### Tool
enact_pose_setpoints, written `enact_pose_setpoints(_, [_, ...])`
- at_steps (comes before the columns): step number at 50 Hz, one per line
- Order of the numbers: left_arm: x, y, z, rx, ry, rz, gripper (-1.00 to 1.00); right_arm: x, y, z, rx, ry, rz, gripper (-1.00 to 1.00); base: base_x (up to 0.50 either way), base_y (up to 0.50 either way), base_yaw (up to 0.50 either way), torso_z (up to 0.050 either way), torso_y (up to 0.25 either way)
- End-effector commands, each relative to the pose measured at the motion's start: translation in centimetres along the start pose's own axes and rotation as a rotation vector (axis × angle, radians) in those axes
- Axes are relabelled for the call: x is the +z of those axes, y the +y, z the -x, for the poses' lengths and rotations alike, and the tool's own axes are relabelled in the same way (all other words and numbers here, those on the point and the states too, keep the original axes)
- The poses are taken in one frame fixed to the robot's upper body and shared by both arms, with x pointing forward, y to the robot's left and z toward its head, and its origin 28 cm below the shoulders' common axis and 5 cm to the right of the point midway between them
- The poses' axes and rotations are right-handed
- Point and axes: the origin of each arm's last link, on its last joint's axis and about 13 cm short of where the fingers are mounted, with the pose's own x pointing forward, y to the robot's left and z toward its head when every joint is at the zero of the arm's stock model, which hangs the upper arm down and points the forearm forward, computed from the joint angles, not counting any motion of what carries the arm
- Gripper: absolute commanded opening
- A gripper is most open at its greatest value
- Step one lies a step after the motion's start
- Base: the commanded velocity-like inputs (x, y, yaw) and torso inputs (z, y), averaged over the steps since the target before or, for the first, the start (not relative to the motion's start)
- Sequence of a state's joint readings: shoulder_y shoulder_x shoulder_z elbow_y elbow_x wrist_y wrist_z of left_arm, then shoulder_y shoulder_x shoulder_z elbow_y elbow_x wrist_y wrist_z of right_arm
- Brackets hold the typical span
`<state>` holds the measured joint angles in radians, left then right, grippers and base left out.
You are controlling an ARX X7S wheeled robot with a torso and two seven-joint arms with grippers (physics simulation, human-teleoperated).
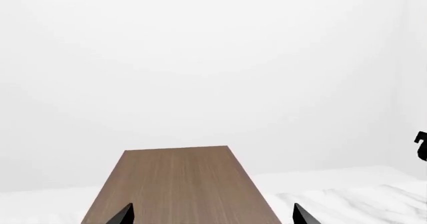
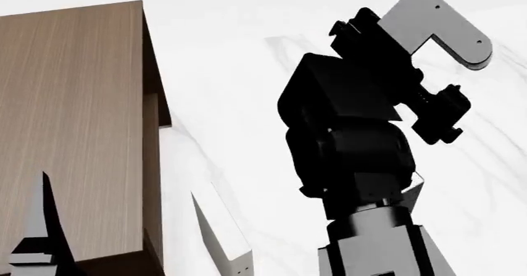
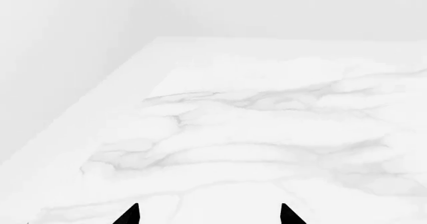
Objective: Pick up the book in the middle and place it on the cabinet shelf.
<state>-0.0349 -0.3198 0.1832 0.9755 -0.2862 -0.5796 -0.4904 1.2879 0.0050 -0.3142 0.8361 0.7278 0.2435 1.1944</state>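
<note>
Two open grippers and no book in sight: the dark charcoal book shows in none of the three views, so where it lies cannot be told, and neither gripper has hold of it. Largest is the white marble surface (image 2: 239,103), veined in grey, spreading far and right with plenty of bare room; from the right wrist its far and left edges meet plain white walls. Next is the cabinet shelf (image 2: 74,103), a tall brown wood-grain box at the left of the head view, its flat top bare and so ready, it seems, to receive a book; its right edge drops sheer to the marble. The black right arm (image 2: 354,134) rises at centre right, well apart from the cabinet. The left gripper (image 1: 212,216) hovers over the near end of the cabinet top, its two dark tips spread wide with only wood between them, likely placed there because this is the drop-off spot. The right gripper (image 3: 208,216) hangs over bare marble, tips equally wide, nothing held. One pale grey slab (image 2: 218,233) just right of the cabinet may be a finger; it is unclear
</note>
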Motion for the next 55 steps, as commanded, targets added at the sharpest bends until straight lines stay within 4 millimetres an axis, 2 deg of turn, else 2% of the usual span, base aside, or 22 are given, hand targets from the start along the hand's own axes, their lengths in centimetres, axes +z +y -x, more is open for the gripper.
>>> enact_pose_setpoints(1, [0.0,0.0,0.0,0.000,-0.004,0.004,1.00,-0.4,0.7,-1.0,-0.283,0.233,-0.047,1.00,0.00,0.00,0.00,0.000,0.000])
enact_pose_setpoints(7, [0.0,0.1,0.0,0.003,-0.006,0.008,1.00,-0.3,1.1,-0.8,-0.333,0.251,-0.075,1.00,0.00,0.00,0.00,0.000,0.000])
enact_pose_setpoints(10, [0.0,0.1,-0.1,0.008,-0.008,0.009,1.00,-0.6,1.0,-1.0,-0.403,0.262,-0.030,1.00,0.00,0.00,0.00,0.000,0.000])
enact_pose_setpoints(15, [0.0,0.2,-0.1,0.010,-0.008,0.008,1.00,-1.0,0.8,-1.0,-0.413,0.280,-0.045,1.00,0.00,0.00,0.00,0.000,0.000])
enact_pose_setpoints(25, [-0.1,0.2,-0.1,0.008,-0.006,0.013,1.00,-1.2,0.6,-1.1,-0.392,0.298,-0.063,1.00,0.00,0.00,0.00,0.000,0.000])
enact_pose_setpoints(46, [-0.1,0.2,0.0,0.009,-0.003,0.012,1.00,-2.9,0.5,-0.7,-0.316,0.361,-0.024,1.00,0.00,0.00,0.00,0.000,0.000])
enact_pose_setpoints(55, [-0.1,0.2,0.0,0.009,-0.003,0.010,1.00,-3.7,0.0,-1.1,-0.316,0.378,-0.016,1.00,0.00,0.00,0.00,0.000,0.000])
